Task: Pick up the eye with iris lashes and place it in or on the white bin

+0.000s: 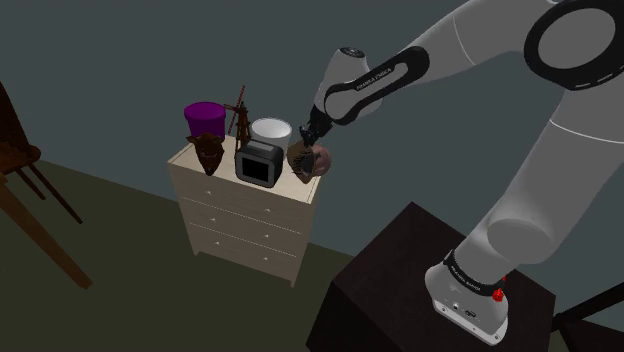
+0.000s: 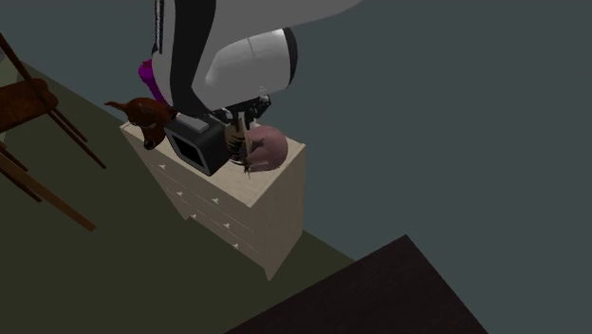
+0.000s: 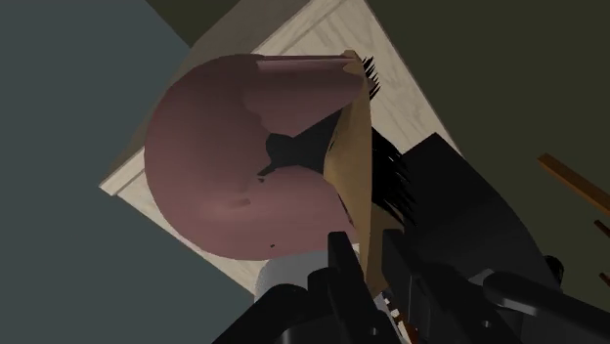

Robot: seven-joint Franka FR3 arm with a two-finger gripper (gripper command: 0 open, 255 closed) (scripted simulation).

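On the dresser (image 1: 250, 215) top the white bin (image 1: 270, 130) is set behind a black box (image 1: 259, 163). The pinkish eye (image 3: 244, 166) is found at the corner nearest the stand (image 1: 420, 270), its tan lid pinched narrowly by the gripper (image 3: 374, 256). So slim a hold could be lost and the eye dropped off that corner

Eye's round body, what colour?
The eye is dusty pink, tan lid, black lashes; best in wrist view.

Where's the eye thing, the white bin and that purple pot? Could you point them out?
Eye (image 2: 268, 149): second exterior view, on its pink rounded back.
White bin (image 1: 270, 135): shoulder view, on its side wall.
Purple pot (image 1: 205, 118): shoulder view, on its front wall.
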